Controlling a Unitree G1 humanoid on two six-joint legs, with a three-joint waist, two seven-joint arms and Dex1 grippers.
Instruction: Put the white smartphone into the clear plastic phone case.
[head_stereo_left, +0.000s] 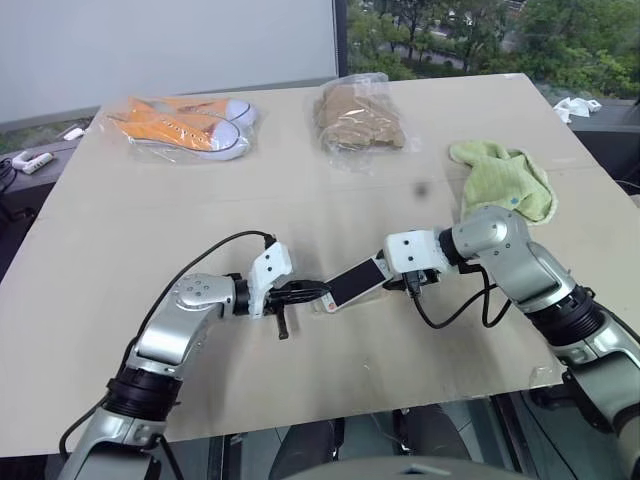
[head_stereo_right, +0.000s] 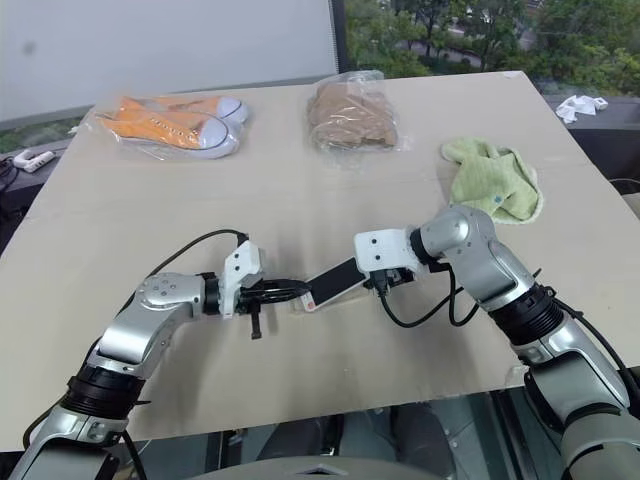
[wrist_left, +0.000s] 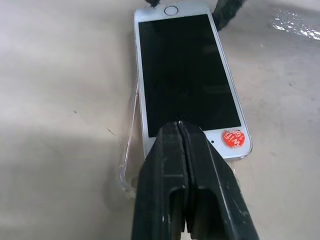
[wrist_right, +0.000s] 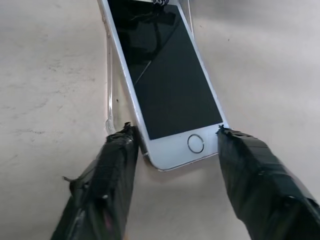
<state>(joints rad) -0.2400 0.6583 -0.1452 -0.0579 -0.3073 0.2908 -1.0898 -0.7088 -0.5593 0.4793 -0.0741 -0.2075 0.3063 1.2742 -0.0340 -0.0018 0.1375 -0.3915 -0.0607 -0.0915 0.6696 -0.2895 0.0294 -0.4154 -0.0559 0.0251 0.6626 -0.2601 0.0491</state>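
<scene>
Near the table's middle, the left gripper has its fingers pressed shut, tips resting on the phone's sticker end. The phone lies tilted over the clear case, its long axis running between the two hands. At its home-button end, the right gripper straddles the phone's edges, apparently gripping it, so it looks best placed to press it down.
</scene>
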